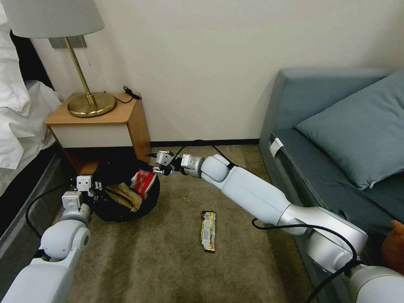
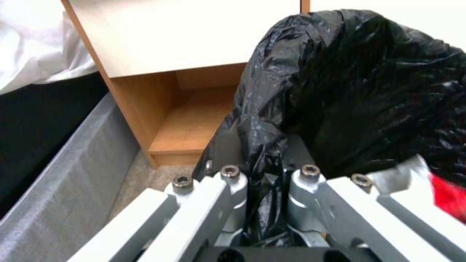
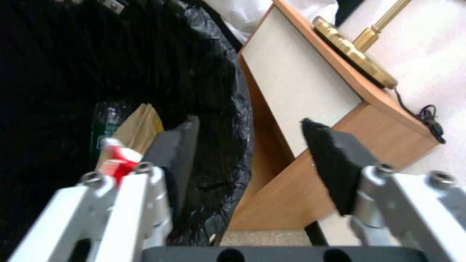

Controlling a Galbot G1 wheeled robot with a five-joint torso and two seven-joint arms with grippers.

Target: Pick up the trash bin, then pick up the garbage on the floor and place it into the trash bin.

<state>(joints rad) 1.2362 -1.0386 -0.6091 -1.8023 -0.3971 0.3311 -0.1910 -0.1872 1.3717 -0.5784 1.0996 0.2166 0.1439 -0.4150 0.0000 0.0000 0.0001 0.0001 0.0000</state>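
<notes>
A: Where does the head camera look from?
B: High up, facing forward and down over the carpet (image 1: pixel 139 256), wall far off.
A: And the wrist cameras?
B: Each sits very near, just behind its own tool. Both share the trash bin (image 2: pixel 369 91) and wooden nightstand (image 3: pixel 311 109) with the head view.

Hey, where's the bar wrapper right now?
In the head view, the dark-and-yellow bar wrapper lies flat on the carpet, centre floor, apart from the trash bin on its left and below the right arm.
</notes>
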